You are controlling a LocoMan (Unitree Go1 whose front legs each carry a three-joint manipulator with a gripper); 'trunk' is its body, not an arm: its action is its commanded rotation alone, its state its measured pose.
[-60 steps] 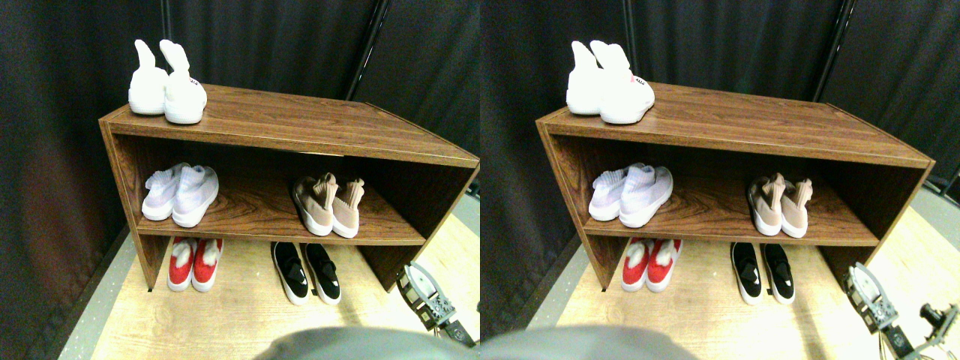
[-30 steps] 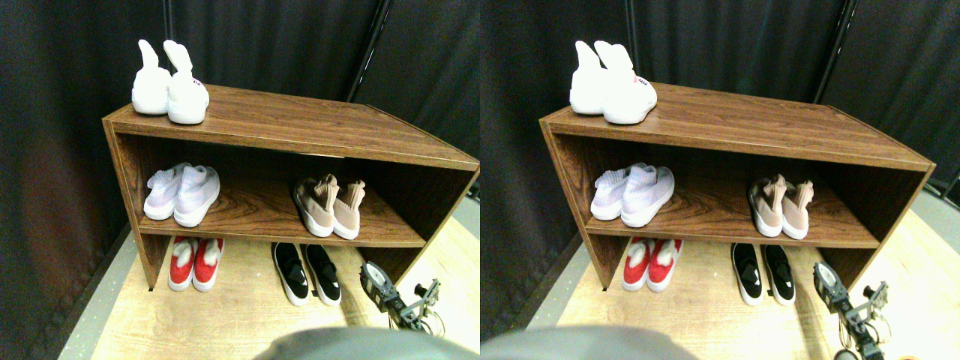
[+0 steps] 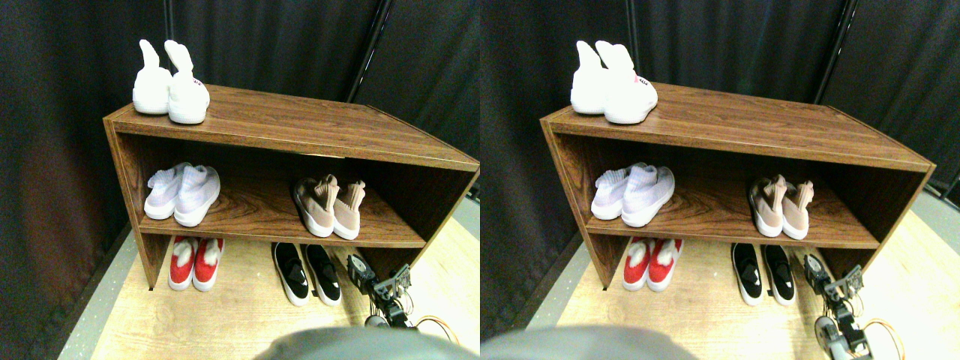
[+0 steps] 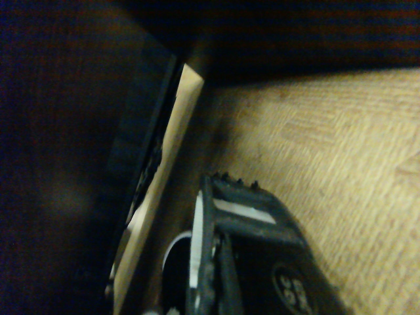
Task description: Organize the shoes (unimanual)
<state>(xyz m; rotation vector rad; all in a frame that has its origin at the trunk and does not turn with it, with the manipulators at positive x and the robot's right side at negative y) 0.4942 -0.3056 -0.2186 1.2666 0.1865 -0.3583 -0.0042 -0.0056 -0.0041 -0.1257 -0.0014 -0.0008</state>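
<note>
The shoes (image 3: 330, 206), a beige-tan knit pair with white soles, stand side by side on the right part of the rack's middle shelf (image 3: 262, 217), toes toward me. The left one is turned slightly outward. My right gripper (image 3: 359, 268) hovers low over the floor below that shelf's front edge, just right of the black shoes. It touches neither pair. The wrist view shows only the dark jaw frame over pale floor (image 4: 341, 144) beside a dark upright panel (image 4: 65, 131); the beige shoes do not show there.
The brown wooden rack (image 3: 300, 124) carries a white high-collared pair (image 3: 169, 86) on top at the left. A pale lilac pair (image 3: 184, 195) sits on the middle shelf's left. On the floor are red shoes (image 3: 193, 262) and black shoes (image 3: 306, 271). Dark curtains hang behind.
My right gripper has swung in from the lower right edge, leftward and toward the rack, ending beside the black shoes. No shoe has moved.
</note>
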